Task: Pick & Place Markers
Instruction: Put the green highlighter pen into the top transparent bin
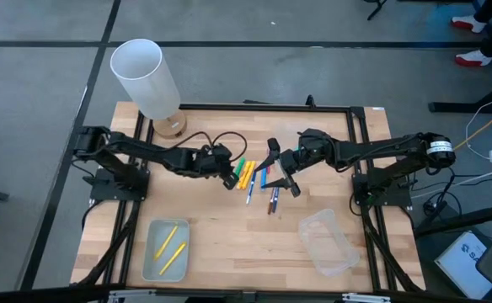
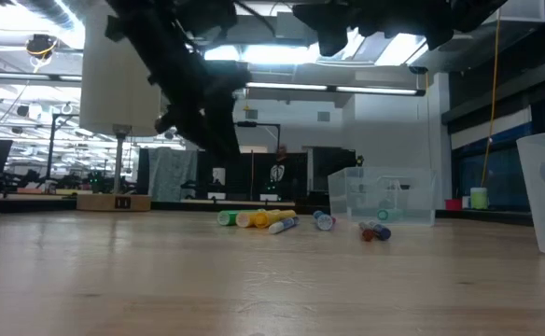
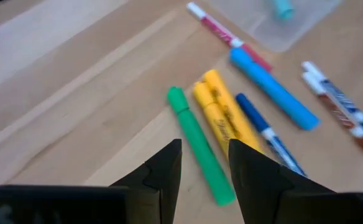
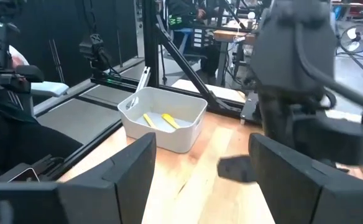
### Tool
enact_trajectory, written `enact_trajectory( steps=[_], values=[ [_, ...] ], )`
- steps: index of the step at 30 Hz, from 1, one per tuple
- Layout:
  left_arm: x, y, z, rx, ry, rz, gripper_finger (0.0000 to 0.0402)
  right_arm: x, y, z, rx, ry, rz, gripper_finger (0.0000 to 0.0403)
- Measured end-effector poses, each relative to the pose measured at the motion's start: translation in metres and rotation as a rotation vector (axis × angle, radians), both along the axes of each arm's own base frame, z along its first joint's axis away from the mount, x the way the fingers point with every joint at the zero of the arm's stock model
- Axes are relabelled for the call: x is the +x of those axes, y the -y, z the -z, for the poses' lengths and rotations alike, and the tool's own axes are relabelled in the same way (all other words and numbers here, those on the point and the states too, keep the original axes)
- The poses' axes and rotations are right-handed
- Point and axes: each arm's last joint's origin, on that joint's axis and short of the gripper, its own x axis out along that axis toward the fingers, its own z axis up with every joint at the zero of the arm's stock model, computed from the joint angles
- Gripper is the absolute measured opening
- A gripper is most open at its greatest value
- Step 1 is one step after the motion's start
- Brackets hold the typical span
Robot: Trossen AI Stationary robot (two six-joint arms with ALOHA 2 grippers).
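Observation:
Several markers (image 1: 254, 178) lie loose on the wooden table (image 1: 229, 240) at mid-table: a green one (image 3: 197, 140), two yellow ones (image 3: 222, 115), a light blue one (image 3: 271, 87) and thinner pink, blue and red ones. My left gripper (image 3: 205, 171) hangs open, slanting down, just above the near end of the green marker, clear of the table in the low view (image 2: 212, 131). My right gripper (image 1: 284, 168) stands open and nearly level, higher up over the right side of the pile. Two more yellow markers (image 1: 168, 246) lie in the front-left tray (image 1: 149, 261).
A clear tray (image 1: 326, 242) sits at the front right of the table. A white cylinder (image 1: 145, 76) on a wooden base stands at the far left corner. Black frame rails run along the table's edges. Bare wood lies between the two trays.

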Motion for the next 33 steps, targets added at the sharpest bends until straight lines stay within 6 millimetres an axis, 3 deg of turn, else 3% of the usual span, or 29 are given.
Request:
enact_trajectory(
  steps=[8,24,33],
  values=[
    [0.013,-0.010,0.020,-0.006,-0.013,0.005,0.0127,0.000,0.000,0.000,-0.001,0.000,0.003,0.0255],
    [0.023,-0.010,0.047,0.003,-0.063,0.013,0.0128,0.000,0.001,0.000,-0.006,-0.003,0.044,0.0255],
    [0.024,-0.010,0.052,0.000,-0.076,0.013,0.0128,-0.007,0.000,0.007,0.030,-0.146,0.044,0.0255]
  ],
)
